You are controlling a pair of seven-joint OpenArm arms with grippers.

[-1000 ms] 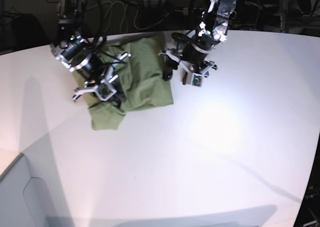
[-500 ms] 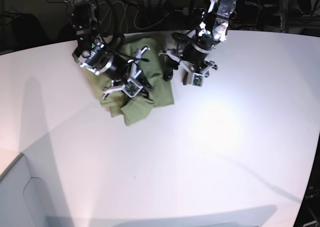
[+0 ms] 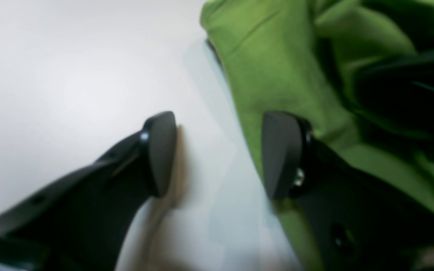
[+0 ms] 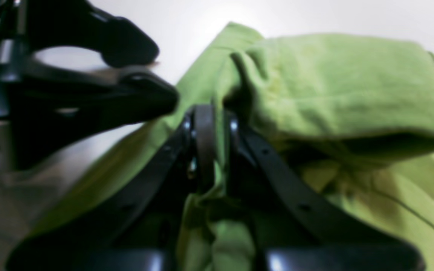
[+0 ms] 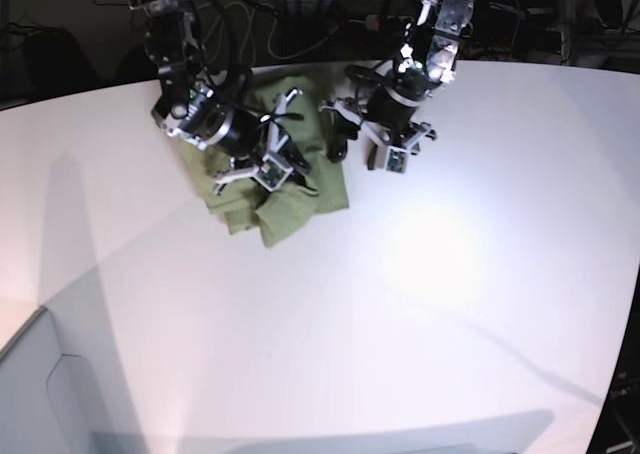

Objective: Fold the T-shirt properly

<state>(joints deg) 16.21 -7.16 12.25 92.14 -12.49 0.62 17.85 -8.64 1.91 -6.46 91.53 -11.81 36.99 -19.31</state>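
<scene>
With the T-shirt [image 5: 285, 199] bunched in the upper left of the base view, the right gripper [image 4: 211, 145] pinching a fold and the left gripper [image 3: 217, 154] spread wide at its edge, the carried flap could land crooked.

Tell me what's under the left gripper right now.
Under the open left gripper there is bare white table and the edge of the T-shirt. One finger overlaps the cloth; what lies beneath the arm itself is hidden.

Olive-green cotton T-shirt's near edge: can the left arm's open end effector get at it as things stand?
Probably yes. The left end effector hangs open beside the olive-green cotton T-shirt, one finger already over its edge, nothing between.
</scene>
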